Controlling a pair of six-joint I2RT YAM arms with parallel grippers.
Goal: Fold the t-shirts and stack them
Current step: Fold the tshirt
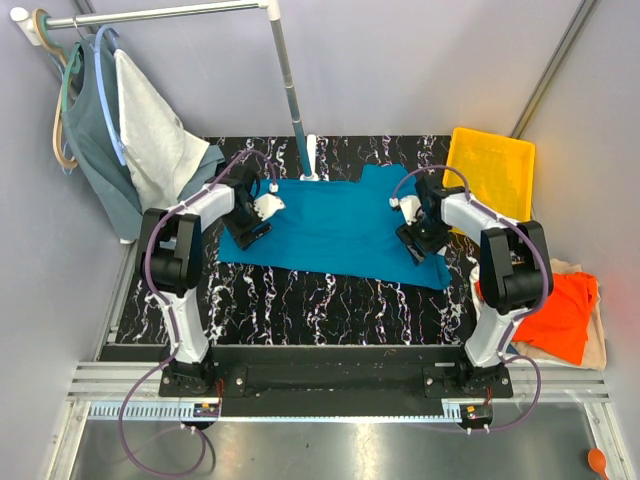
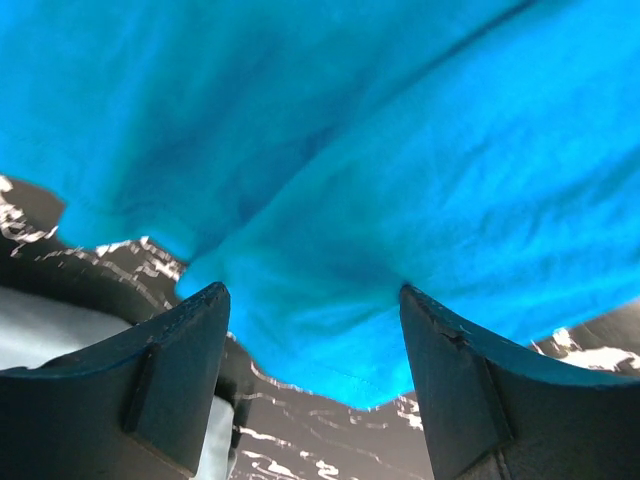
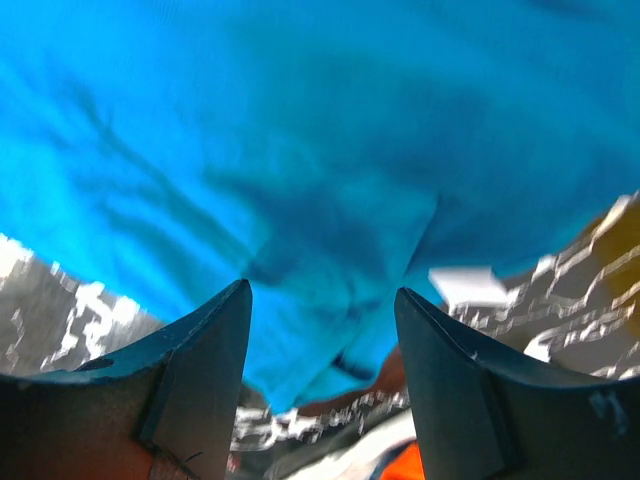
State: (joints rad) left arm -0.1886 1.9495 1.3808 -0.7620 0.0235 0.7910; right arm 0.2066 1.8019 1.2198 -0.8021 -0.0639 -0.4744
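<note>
T-shirt (image 1: 335,225) edge lies between spread left fingers (image 2: 180,370) and right fingers (image 3: 190,370).

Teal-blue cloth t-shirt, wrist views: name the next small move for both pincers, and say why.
Probably close both. The left pincer and the right pincer stand open, each with an edge of the spread teal-blue cloth t-shirt bunched between its fingers, not yet gripped.

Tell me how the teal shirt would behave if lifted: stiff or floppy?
Probably floppy: the teal shirt bunches into folds between the left gripper's open jaws. Lifted at two edges, its middle would likely sag. It looks thin, so a push would probably rumple it rather than slide it.
</note>
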